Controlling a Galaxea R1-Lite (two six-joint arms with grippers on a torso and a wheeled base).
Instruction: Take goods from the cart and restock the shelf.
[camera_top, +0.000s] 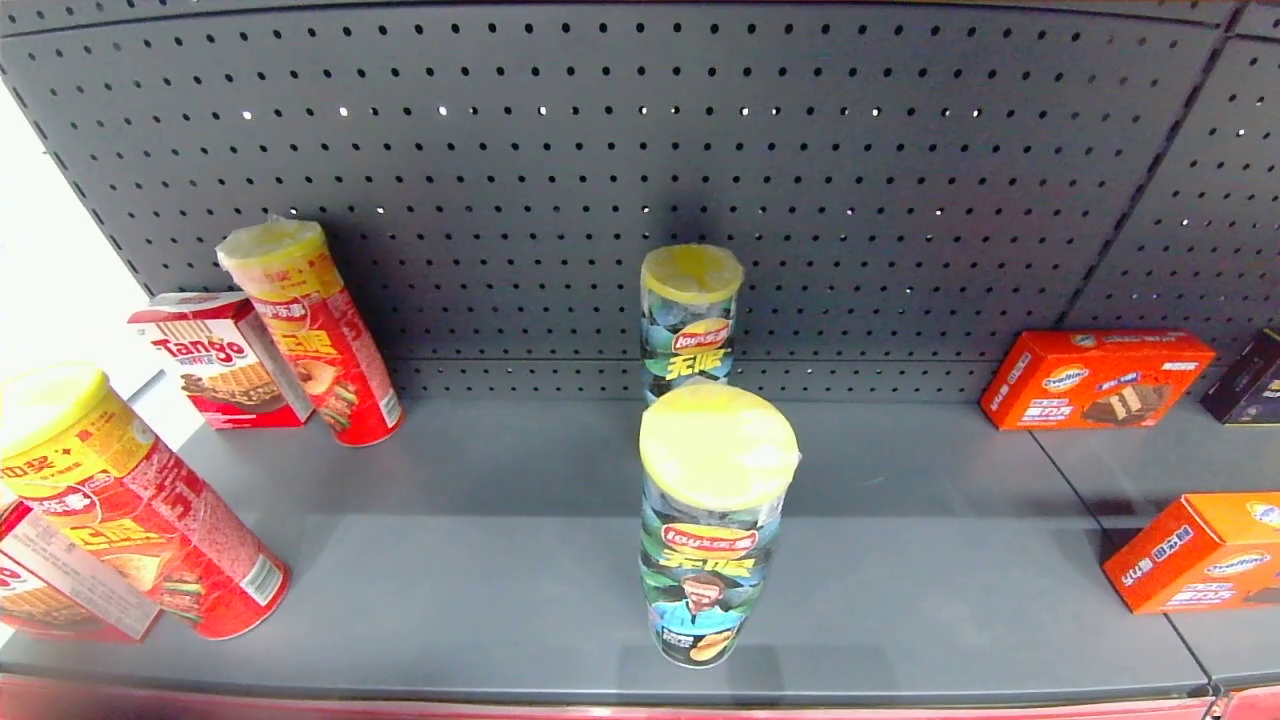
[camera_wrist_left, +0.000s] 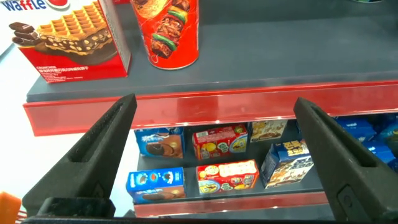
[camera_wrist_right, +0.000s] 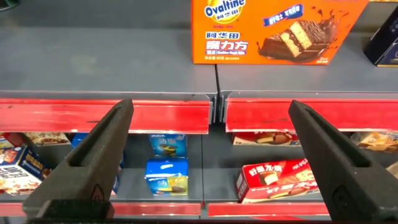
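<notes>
On the shelf, the front can stands upright at the middle, with a second can directly behind it. Left of them a rear-left can stands just beside a wafer box, with a front-left can nearer the edge. Far right lie a rear box and a front box.

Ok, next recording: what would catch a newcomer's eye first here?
The front green chip can stands upright at the middle of the grey shelf, yellow-lidded, with the rear green chip can directly behind it by the pegboard. Red chip cans sit at the left end, orange boxes at the right.
</notes>
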